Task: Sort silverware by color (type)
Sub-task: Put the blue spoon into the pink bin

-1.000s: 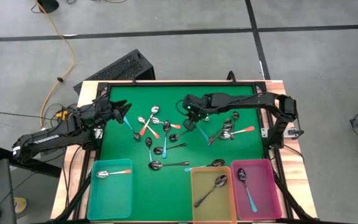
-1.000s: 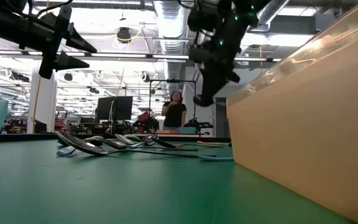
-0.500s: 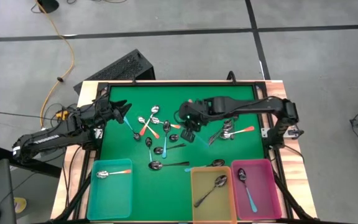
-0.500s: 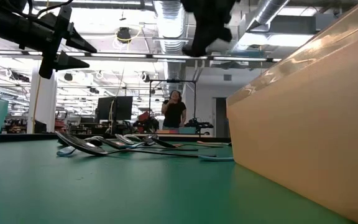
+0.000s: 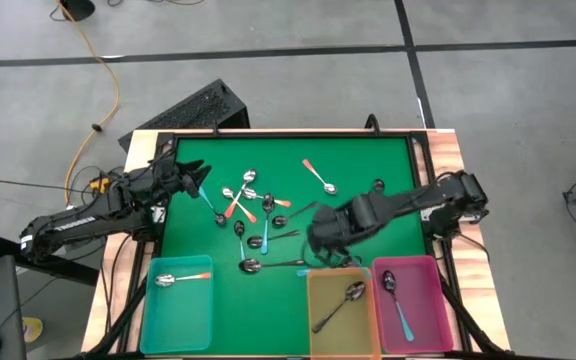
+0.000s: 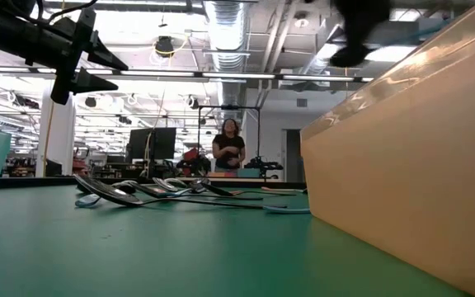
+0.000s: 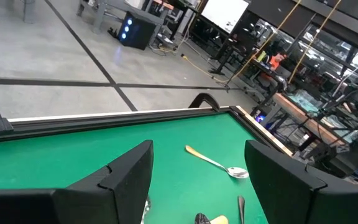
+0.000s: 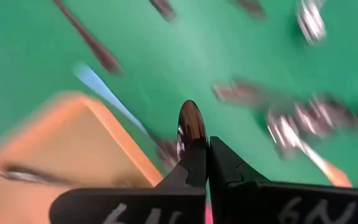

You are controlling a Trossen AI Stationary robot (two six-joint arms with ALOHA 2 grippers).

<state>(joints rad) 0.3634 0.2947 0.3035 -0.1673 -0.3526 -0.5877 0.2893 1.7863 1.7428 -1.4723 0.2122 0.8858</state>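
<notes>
On the left of the bench (image 5: 368,150) the left gripper (image 5: 196,180) hangs at the mat's edge with its fingers (image 7: 114,177) spread wide and empty, just beside the main scatter of spoons. The teal bin (image 5: 180,322) at the near left holds 1 spoon with an orange-red handle (image 5: 180,278). Further right, the loose cluster (image 5: 248,215) of about 9 spoons in orange-red, light blue and dark handles lies unsorted in the middle of the mat, and a dark-handled spoon (image 5: 268,265) lies just short of the bins. A lone orange-red spoon (image 5: 318,177) sits apart toward the far side. The right gripper (image 5: 320,240) hovers near the far rim of the yellow bin (image 5: 313,310), fingers (image 8: 194,168) pinched shut on a spoon (image 8: 189,126) whose shiny bowl pokes out between the tips; its handle is hidden, so its color cannot be told. The yellow bin already holds 1 dark-handled spoon (image 5: 340,303), and the pink bin (image 5: 430,310) on the right holds 1 light blue spoon (image 5: 396,302). Judged from this, sorting is at an early stage: 3 spoons binned, 1 in transit, and roughly a dozen left on the mat.
</notes>
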